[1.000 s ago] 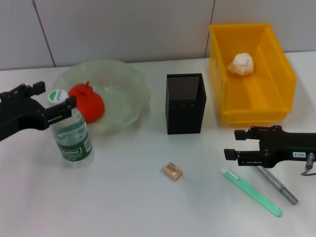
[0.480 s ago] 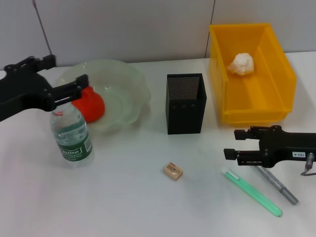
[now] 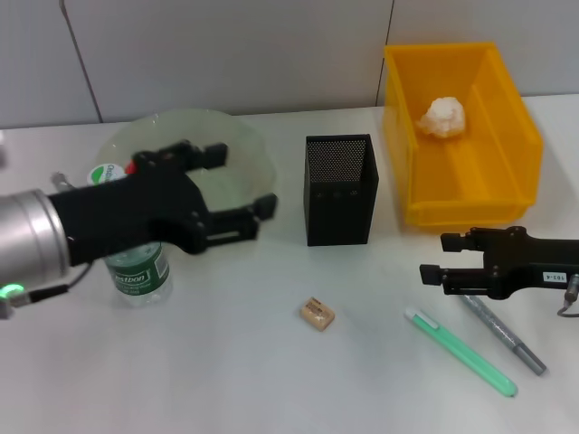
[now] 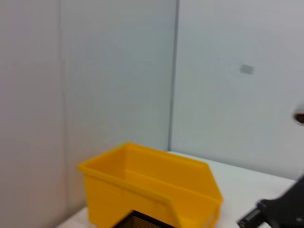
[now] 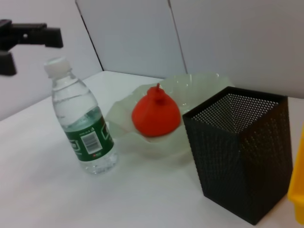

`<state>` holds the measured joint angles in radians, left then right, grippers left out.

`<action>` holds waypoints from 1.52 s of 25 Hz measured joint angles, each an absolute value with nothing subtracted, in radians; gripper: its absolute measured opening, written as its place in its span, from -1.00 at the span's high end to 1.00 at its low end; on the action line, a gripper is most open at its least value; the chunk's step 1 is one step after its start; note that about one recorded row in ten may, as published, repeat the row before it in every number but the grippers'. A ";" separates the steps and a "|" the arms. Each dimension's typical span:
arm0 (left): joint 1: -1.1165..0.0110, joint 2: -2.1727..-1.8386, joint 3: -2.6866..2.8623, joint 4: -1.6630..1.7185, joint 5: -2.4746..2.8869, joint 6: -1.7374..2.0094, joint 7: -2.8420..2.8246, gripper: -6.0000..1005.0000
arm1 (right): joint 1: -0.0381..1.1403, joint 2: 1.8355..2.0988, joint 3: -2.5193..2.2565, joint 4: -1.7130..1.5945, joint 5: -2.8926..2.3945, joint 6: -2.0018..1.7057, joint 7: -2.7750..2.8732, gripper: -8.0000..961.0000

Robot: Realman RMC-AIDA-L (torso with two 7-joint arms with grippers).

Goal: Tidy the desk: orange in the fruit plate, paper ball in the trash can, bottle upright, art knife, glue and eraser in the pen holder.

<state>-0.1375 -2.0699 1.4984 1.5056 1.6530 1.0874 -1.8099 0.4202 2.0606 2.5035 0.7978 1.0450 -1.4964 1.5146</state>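
The bottle is seen standing upright on the white table at the left, just in front of the fruit plate, with its white cap on; in the head view its upper part is hidden behind the left gripper. That gripper is held above the table over the near side of the plate, its fingers spread wide and holding nothing. The orange is shown in the right wrist view resting inside the plate, to the right of the bottle. The pen holder stands at the middle of the table, apart from the plate on its left and the trash can on its right. The paper ball lies inside the trash can toward its far end. The eraser lies on the table in front of the pen holder. Further right, a green stick and a grey pen lie side by side, and the right gripper is held low just beyond their far ends, with its fingers open and empty.
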 joint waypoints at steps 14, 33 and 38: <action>-0.169 -2.071 1.584 1.376 1.648 1.090 -1.802 -0.72 | 0.410 2.051 2.494 0.914 0.985 -1.496 1.672 -0.55; -0.131 -2.066 1.440 1.240 1.571 1.351 -1.565 -0.72 | 0.443 2.054 2.316 1.249 0.734 -1.631 2.076 -0.54; -0.124 -2.067 1.429 1.214 1.572 1.355 -1.512 -0.72 | 0.474 2.050 2.233 1.329 0.691 -1.669 2.197 -0.54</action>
